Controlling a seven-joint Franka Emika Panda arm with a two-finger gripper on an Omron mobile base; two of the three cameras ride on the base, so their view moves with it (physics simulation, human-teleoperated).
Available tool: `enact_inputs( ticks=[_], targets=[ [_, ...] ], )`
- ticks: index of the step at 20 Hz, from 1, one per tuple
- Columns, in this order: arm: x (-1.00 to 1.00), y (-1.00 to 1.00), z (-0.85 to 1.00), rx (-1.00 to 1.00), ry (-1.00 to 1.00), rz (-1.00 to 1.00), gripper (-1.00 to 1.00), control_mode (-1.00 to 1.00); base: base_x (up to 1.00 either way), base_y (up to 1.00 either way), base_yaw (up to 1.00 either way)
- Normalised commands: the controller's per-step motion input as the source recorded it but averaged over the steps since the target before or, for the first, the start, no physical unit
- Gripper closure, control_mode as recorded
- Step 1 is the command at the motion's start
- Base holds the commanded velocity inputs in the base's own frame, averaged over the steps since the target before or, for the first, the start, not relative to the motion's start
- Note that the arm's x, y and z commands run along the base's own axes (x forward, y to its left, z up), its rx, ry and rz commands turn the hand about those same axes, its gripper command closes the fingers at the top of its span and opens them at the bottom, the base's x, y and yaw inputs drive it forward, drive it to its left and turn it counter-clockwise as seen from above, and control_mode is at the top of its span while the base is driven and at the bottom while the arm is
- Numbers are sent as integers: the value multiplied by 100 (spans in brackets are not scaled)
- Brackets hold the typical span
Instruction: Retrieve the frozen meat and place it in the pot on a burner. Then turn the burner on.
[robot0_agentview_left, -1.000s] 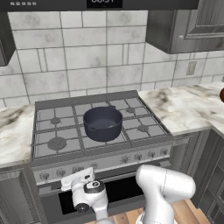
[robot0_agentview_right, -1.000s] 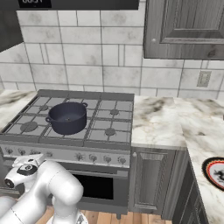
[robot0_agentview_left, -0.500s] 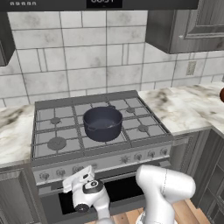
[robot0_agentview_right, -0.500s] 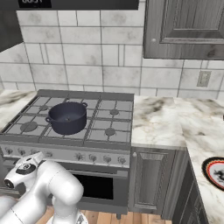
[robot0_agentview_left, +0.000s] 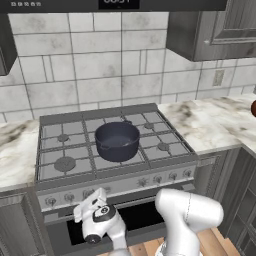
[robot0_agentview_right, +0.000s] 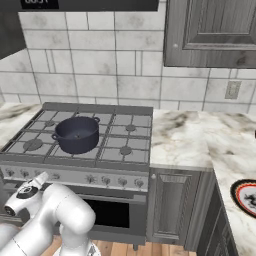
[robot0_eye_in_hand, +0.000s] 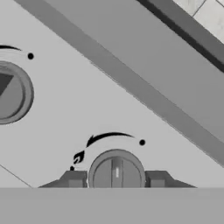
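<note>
Gripper (robot0_eye_in_hand: 116, 183) fingers sit on both sides of a round knob (robot0_eye_in_hand: 116, 171) on the stove's front panel (robot0_eye_in_hand: 65, 118), squeezed tight on it, so I think I'm turning the burner on. Another knob (robot0_eye_in_hand: 11, 92) sits beside it. Up on the stove top (robot0_agentview_left: 65, 150), the pot (robot0_agentview_left: 117, 140) rests near the middle burners.

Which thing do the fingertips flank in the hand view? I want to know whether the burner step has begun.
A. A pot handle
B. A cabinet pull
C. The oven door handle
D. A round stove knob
D: in the hand view the gripper has a dark fingertip on each side of a round stove knob under a flame mark.
</note>
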Motion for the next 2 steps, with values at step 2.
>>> enact_inputs(
  ticks=[2],
  targets=[
    [0, 8, -17, -27, -9, 9, 100, -100, 0, 0, 0]
  ],
)
